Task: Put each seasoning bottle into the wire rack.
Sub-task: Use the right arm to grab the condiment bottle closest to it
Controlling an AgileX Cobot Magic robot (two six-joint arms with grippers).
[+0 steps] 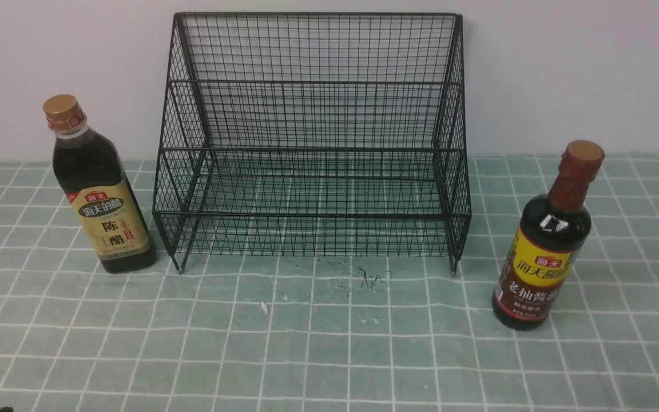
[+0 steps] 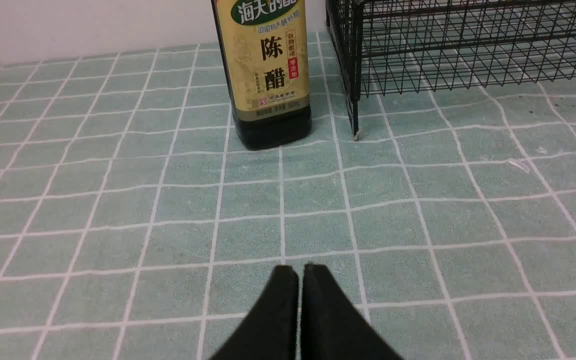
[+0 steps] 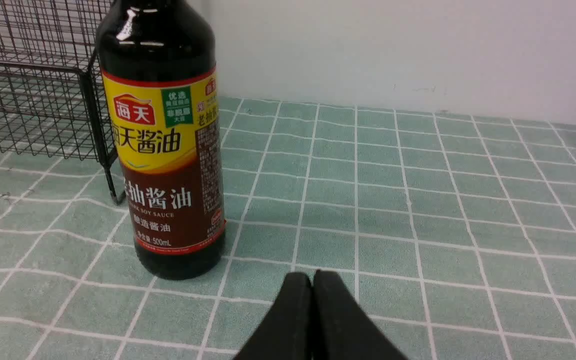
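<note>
right gripper point(image 3: 312, 276) closed, empty; yellow-labelled bottle point(image 3: 165, 150) stands near, apart.

Even soft light, faint shadows, slightly grainy

Kitchen-like tabletop setup; green checked cloth point(image 1: 329, 355), plain white wall point(image 1: 564, 68), vinegar btl point(image 1: 106, 212), soy-sauce btl point(image 1: 538, 263), wire rack point(image 1: 312, 150)

The wire rack point(image 1: 312, 137) is standing close before the wall point(image 1: 564, 74), its mesh sides blocking entry from either flank, its front and top offering a way in. The gold-capped bottle point(image 1: 100, 189) is crowding the rack's left front leg; the red-capped bottle point(image 1: 541, 246) is standing further clear on the right. Bare surface point(image 1: 329, 343) is lying between each bottle and the left end effector point(image 2: 300, 270) or right end effector point(image 3: 313, 275) facing it.
</note>
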